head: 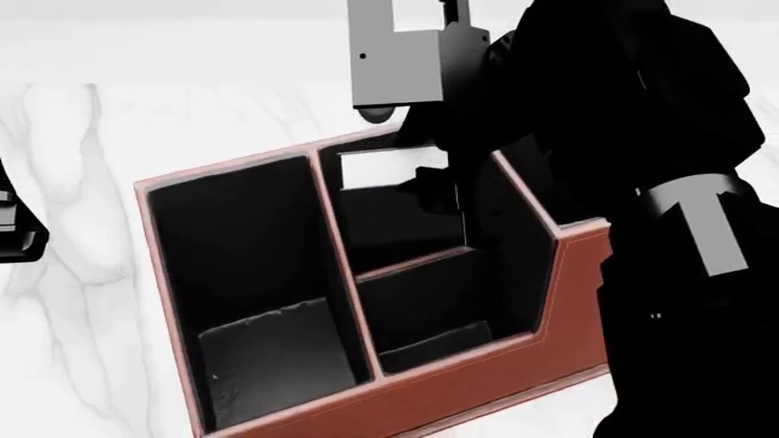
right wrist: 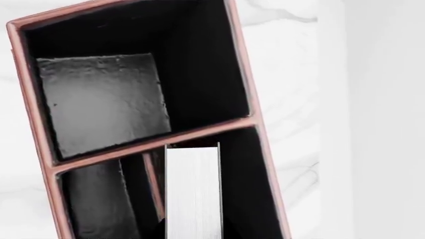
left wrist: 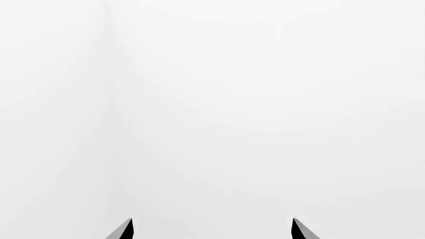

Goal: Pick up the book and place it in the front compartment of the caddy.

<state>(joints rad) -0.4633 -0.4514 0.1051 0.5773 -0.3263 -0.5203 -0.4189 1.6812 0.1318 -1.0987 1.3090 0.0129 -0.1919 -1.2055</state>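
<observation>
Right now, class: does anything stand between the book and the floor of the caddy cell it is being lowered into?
Nothing visible does. The book, held by the right gripper, is already inside a black-lined cell of the caddy; the cell's floor beneath it is hidden.

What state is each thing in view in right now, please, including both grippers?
book: upright, white page edges showing, partly down in a caddy cell beside the low divider, held from above.
caddy: upright on the marble surface; the other cells visible are empty.
right gripper: reaching into the caddy, shut on the book.
left gripper: open, holding nothing, facing a blank white surface.
</observation>
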